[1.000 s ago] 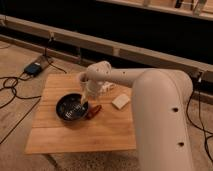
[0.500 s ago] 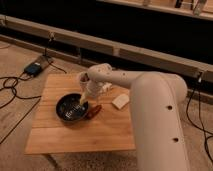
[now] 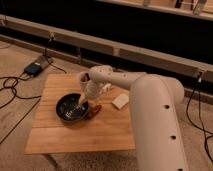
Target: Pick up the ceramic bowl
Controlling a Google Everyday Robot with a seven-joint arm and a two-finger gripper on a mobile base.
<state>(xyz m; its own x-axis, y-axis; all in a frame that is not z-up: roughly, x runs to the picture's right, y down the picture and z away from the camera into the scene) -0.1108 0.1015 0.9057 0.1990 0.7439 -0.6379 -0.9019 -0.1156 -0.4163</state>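
The bowl [image 3: 70,109] sits flat on the table [image 3: 75,142], left of centre, not yet lifted. The gripper [image 3: 81,103] is down at the bowl's right rim, reaching into or just over it. Whether it has closed on the rim cannot be told. By my reading the approach is done, while the grasp is unsure and the lift is all still to come.

There is one bowl, one gripper and one arm [image 3: 150,107]. One small red thing [image 3: 94,110] lies touching or just beside the bowl's right edge, under the wrist. One pale flat piece [image 3: 120,101] lies further right. One cup [image 3: 85,78] seems to stand behind the wrist, partly hidden. On the floor to the left are several cables [image 3: 12,87] and one dark box [image 3: 35,67].
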